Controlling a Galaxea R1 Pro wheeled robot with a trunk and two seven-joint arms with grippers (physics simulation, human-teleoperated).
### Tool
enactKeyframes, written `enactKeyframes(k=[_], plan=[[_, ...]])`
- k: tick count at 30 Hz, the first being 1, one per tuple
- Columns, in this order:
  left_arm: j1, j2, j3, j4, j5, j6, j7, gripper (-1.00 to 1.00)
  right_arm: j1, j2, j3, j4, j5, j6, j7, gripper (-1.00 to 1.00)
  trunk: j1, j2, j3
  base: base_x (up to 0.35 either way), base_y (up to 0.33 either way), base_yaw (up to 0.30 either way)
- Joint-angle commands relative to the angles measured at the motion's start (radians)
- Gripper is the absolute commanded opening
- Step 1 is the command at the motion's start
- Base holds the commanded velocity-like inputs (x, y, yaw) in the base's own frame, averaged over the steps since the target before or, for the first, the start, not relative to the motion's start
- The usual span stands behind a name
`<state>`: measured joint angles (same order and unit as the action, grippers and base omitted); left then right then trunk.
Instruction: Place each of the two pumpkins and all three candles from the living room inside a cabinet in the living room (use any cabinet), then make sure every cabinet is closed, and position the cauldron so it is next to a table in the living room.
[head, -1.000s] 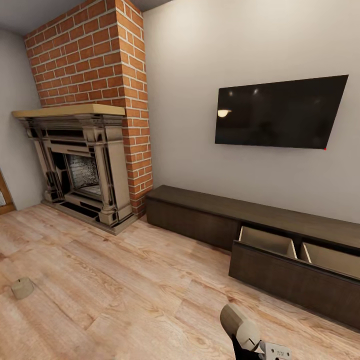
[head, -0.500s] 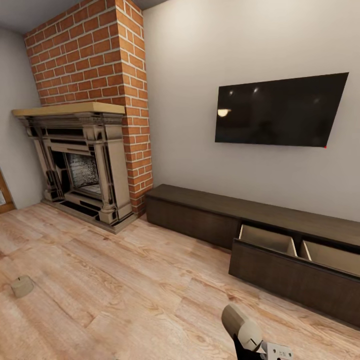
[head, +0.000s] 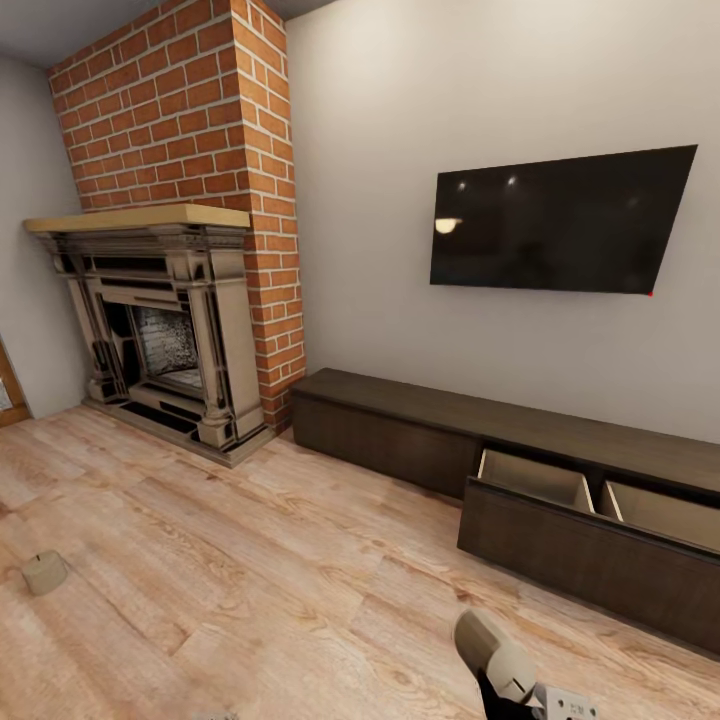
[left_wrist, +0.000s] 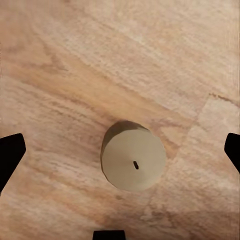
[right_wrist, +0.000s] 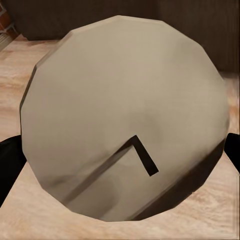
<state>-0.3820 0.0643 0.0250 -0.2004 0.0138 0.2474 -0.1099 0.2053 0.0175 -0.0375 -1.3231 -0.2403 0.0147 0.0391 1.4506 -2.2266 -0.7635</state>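
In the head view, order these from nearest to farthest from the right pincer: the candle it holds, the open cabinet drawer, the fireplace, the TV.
1. Candle, held in the right pincer at the view's bottom edge.
2. Open cabinet drawer, ahead and slightly right, along the wall.
3. TV, on the wall above the cabinet.
4. Fireplace, far left corner.

TV and fireplace are close to call.

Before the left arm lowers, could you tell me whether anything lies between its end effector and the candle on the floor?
Nothing visible does: the candle stands alone on bare floor between the open left end effector's fingers.
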Motion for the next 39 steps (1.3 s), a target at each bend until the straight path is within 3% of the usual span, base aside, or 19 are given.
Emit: enactKeyframes(k=[1, 6, 23, 28, 31, 36, 39], plan=[[0.0, 0.0, 0.003, -0.002, 0.001, 0.003, -0.004, 1.0, 0.0, 0.001, -0.007, -0.001, -0.012, 0.006, 0.007, -1.0, 0.0, 0.0, -0.001, 0.0, 0.0, 0.0], [0.004, 0.0, 0.003, -0.002, 0.001, -0.001, -0.004, 1.0, 0.0, 0.002, -0.014, -0.001, -0.011, 0.012, 0.007, -1.0, 0.0, 0.0, -0.001, 0.0, 0.0, 0.0], [0.006, 0.0, 0.002, -0.002, 0.001, -0.005, -0.002, 1.0, 0.0, 0.002, -0.016, -0.001, -0.011, 0.014, 0.007, -1.0, 0.065, -0.119, -0.054, 0.0, 0.0, 0.0], [0.006, 0.0, 0.002, -0.002, 0.001, -0.036, -0.001, 1.0, 0.0, 0.001, -0.029, -0.002, -0.012, 0.016, 0.009, -1.0, 0.065, -0.119, -0.054, 0.0, 0.0, 0.0], [0.006, 0.0, 0.002, -0.002, 0.0, -0.049, -0.001, 1.0, 0.0, -0.001, -0.078, -0.021, -0.013, 0.041, 0.013, -1.0, 0.065, -0.119, -0.054, 0.0, 0.0, 0.0], [0.006, 0.0, 0.002, -0.002, 0.0, -0.053, -0.001, 1.0, -0.001, -0.008, -0.176, -0.044, -0.009, 0.169, 0.02, -1.0, 0.065, -0.119, -0.054, 0.0, 0.0, 0.0], [0.006, 0.0, 0.002, -0.002, 0.0, -0.054, -0.002, 1.0, -0.004, -0.029, -0.199, -0.048, 0.0, 0.192, 0.021, -1.0, 0.065, -0.119, -0.054, 0.0, 0.0, 0.0]])
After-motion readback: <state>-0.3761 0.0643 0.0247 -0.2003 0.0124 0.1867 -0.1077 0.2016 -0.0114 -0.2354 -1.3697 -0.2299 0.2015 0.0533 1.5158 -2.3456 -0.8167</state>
